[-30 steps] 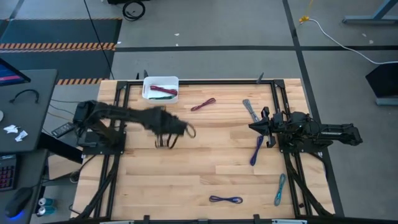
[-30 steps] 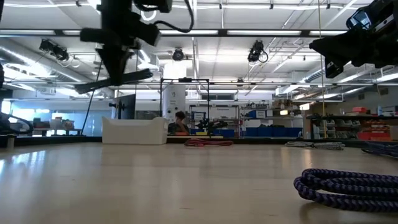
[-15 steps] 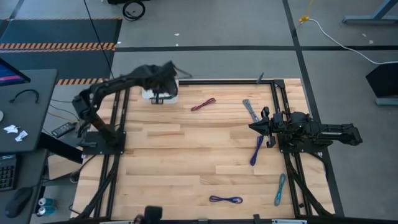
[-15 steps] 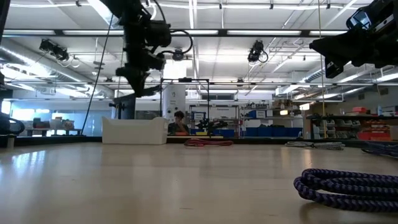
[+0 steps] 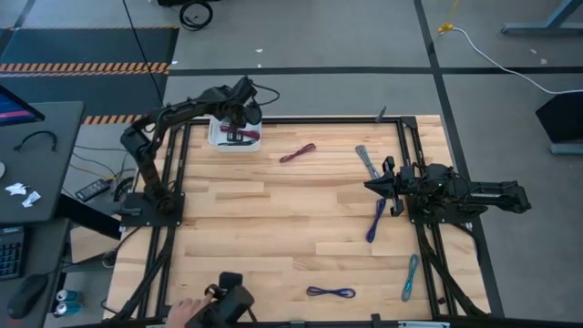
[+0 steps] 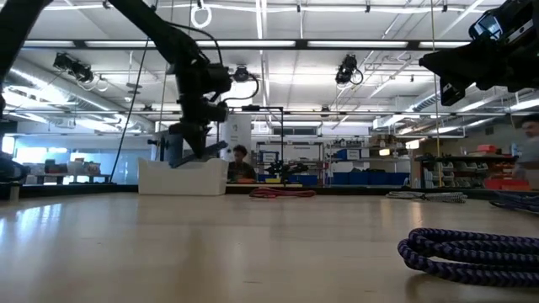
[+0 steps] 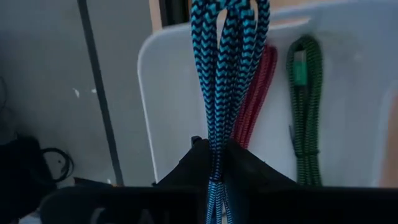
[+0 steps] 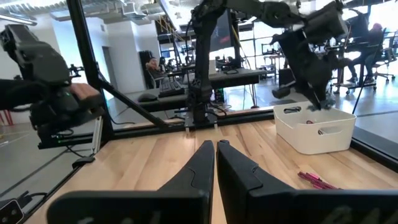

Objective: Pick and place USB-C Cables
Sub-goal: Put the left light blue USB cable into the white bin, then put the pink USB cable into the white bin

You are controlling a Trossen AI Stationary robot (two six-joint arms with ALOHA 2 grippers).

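L gripper (image 7: 214, 163) is clamped on the blue cable (image 7: 227, 74), dangling it over the white bin (image 7: 348, 124) w/ maroon cable (image 7: 254, 102) & green cable (image 7: 306, 118) inside. Risk: let go too near the rim, loops spill out. R gripper (image 8: 216, 148) pinched empty, parked at table's right.

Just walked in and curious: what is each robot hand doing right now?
Left end effector: closed on a blue cable, over the white bin.
Right end effector: closed, holding nothing, waiting at the table's right side.
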